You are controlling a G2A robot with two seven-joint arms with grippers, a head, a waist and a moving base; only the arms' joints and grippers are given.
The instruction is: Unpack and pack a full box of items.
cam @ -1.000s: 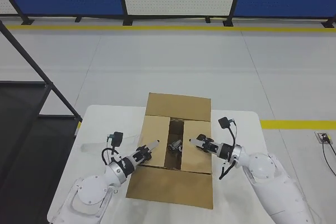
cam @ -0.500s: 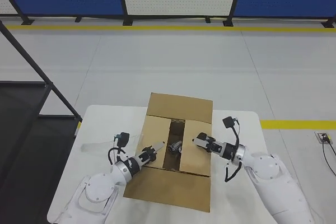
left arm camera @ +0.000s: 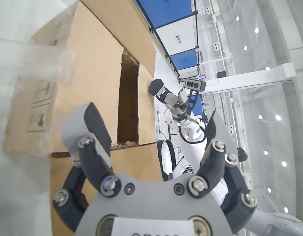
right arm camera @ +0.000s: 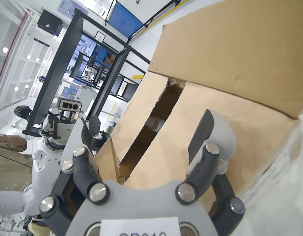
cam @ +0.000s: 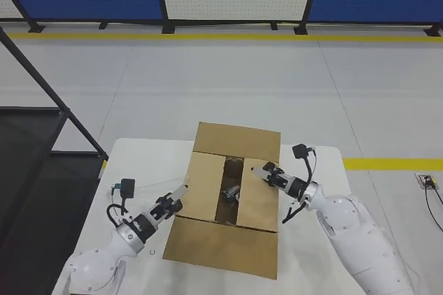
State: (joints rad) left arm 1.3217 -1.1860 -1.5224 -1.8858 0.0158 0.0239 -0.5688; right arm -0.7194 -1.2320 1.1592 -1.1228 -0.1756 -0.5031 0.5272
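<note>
Inside our left gripper [left arm camera: 152, 121] there is nothing: its jaws stand wide apart, just beside the left side flap [cam: 204, 181] of the brown cardboard box [cam: 235, 139]. Our right gripper [right arm camera: 149, 124] is likewise spread and empty, low over the right side flap [cam: 257, 206] near its far corner. We judge the step to be closing the box, with the side flaps already folded inward. To do it well, we should leave the side flaps folded in and bring the front and back flaps over them evenly, so the box does not slide. The box sits on the white table [cam: 136, 158], mouth up, its long axis running away from us with a slight slant. The dark slot [cam: 232, 168] between the flaps follows that axis, and small items [cam: 229, 193] we cannot make out show within.
</note>
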